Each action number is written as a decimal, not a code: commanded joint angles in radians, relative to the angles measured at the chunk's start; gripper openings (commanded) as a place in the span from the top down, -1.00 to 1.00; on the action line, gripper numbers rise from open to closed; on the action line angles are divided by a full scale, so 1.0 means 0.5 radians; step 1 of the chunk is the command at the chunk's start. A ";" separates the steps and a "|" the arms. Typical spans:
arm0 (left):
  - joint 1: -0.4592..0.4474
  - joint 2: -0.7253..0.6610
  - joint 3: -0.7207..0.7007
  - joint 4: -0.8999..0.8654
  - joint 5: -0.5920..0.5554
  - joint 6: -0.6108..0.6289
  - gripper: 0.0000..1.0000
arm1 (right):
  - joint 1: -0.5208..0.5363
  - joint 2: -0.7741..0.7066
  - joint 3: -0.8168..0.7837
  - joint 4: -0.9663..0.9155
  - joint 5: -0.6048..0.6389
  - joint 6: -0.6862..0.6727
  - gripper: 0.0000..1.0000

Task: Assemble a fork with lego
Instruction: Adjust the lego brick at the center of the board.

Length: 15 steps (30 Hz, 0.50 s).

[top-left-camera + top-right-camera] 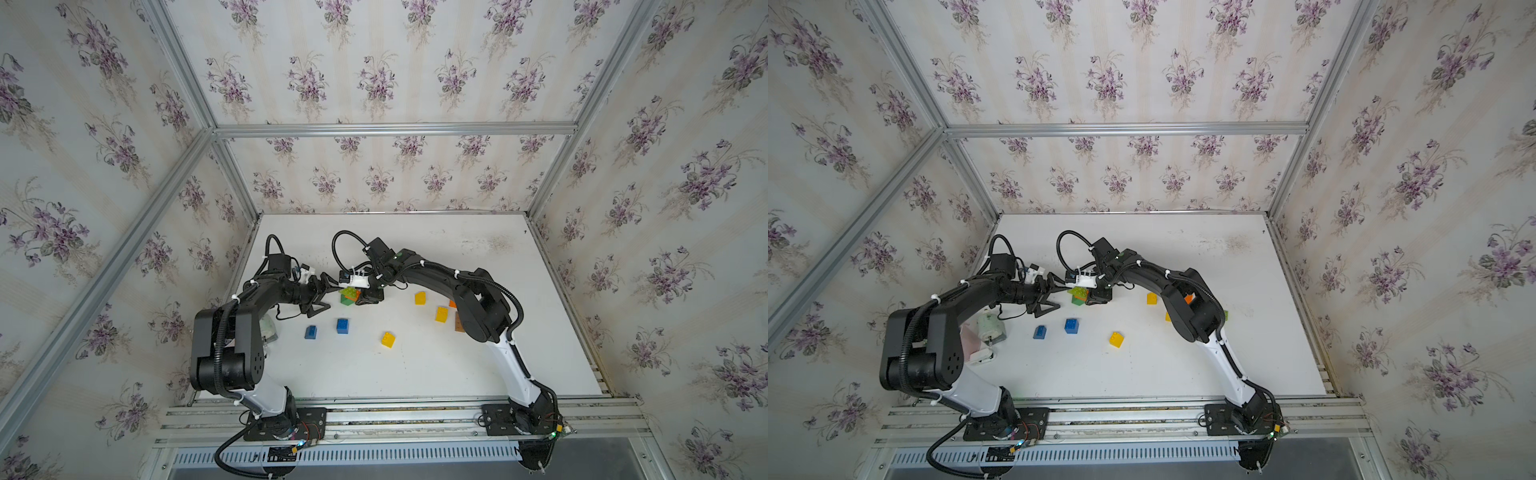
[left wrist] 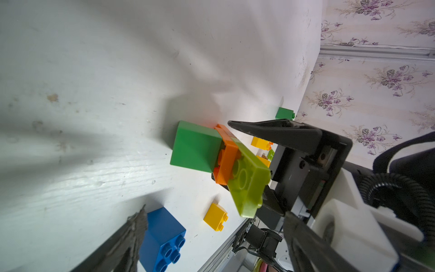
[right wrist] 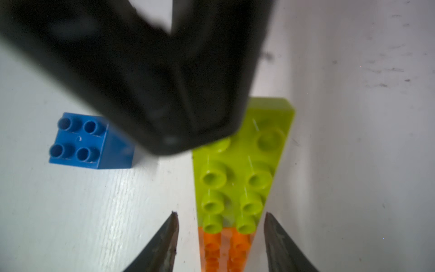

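The left gripper stands wide open, holding nothing, just beside the green, orange and lime lego stack on the table, which the right gripper straddles half-open without touching, blue bricks and yellow bricks nearby.

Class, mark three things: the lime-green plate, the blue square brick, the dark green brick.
lime-green plate [image 3: 237, 162]: right wrist view, studded top face.
blue square brick [image 3: 78, 139]: right wrist view, studded top.
dark green brick [image 2: 195, 148]: left wrist view, smooth side face.
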 commanded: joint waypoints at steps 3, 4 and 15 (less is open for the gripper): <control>0.003 -0.012 -0.014 0.023 0.013 0.004 -0.84 | 0.000 0.015 0.005 0.104 -0.145 -0.018 -0.12; 0.002 -0.013 -0.012 0.023 0.015 0.007 -0.84 | 0.000 0.026 0.006 0.105 -0.159 -0.018 -0.11; 0.035 -0.022 -0.013 0.018 0.030 0.028 -0.85 | -0.003 0.092 0.037 0.117 -0.233 0.035 0.10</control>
